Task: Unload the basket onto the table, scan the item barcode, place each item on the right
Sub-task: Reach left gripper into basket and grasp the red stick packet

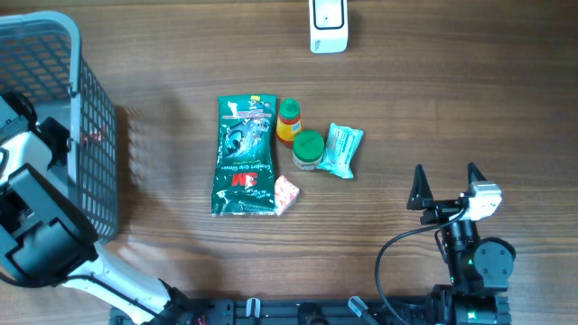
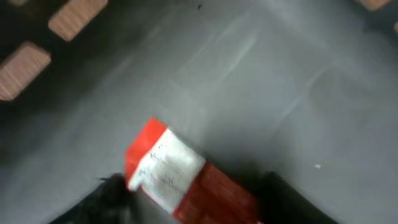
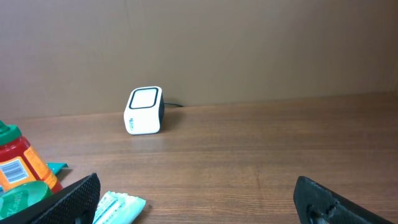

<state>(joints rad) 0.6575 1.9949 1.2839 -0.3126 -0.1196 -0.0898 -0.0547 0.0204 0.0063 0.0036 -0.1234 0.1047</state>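
Note:
In the left wrist view a red and white box [image 2: 180,180] lies on the grey floor of the basket [image 2: 261,81]. It sits between the dark fingers of my left gripper [image 2: 193,193]. The left finger [image 2: 109,199] looks to be against the box and the right finger [image 2: 286,202] stands close beside it; blur hides whether they grip. From overhead the left arm [image 1: 32,194] reaches into the basket [image 1: 95,144], which hides its gripper. My right gripper [image 1: 445,185] [image 3: 196,193] rests open over bare wood. The white scanner [image 1: 328,25] [image 3: 144,111] stands at the table's far edge.
Mid-table lie a green 3M packet [image 1: 244,155], an orange bottle [image 1: 289,121], a green-lidded jar [image 1: 308,149], a mint packet [image 1: 340,150] [image 3: 118,206] and a small pink packet [image 1: 285,194]. The basket's mesh walls surround the left gripper.

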